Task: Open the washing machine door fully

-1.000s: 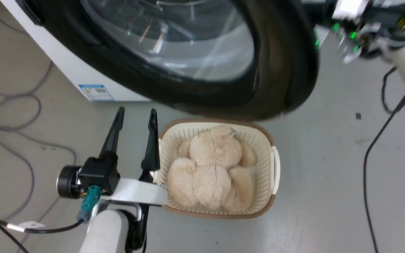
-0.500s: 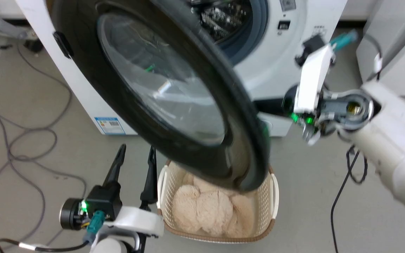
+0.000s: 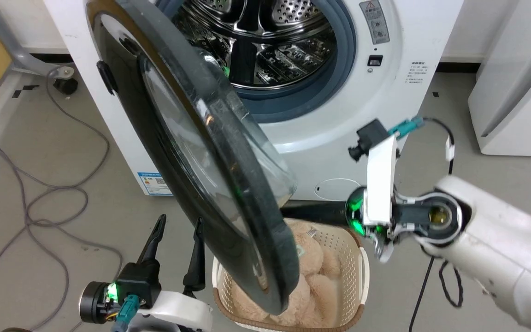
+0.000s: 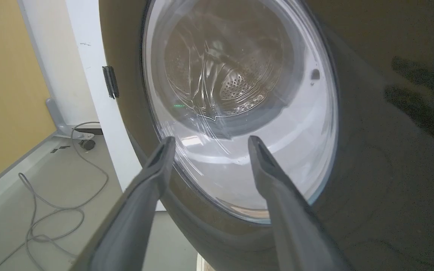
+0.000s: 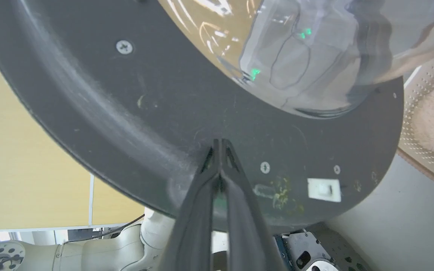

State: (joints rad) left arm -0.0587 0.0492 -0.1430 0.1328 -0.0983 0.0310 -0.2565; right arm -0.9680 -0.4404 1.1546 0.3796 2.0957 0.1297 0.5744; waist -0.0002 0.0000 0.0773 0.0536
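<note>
- Head view: the washing machine door (image 3: 191, 184) stands partly swung out from the washing machine (image 3: 385, 92), hinged on its left, with the drum bare behind it. The right gripper (image 3: 293, 212) reaches behind the door's lower edge, its fingers shut and empty. The left gripper (image 3: 180, 221) hovers in front of the door near its lower rim, spread wide and holding nothing. A basket (image 3: 362, 267) with a plush toy (image 3: 311, 258) sits beneath the door's free edge.
- Left wrist view: the spread fingers point at the door's outer face, framing its glass window (image 4: 239, 94). Contact cannot be told.
- Right wrist view: the closed tips meet the door's dark inner face just below the glass bowl.
- To finish well, push steadily outward along the hinge's arc, keeping the tips on the dark rim and off the glass. The left gripper should move aside, since it seems to stand in the door's sweep.
</note>
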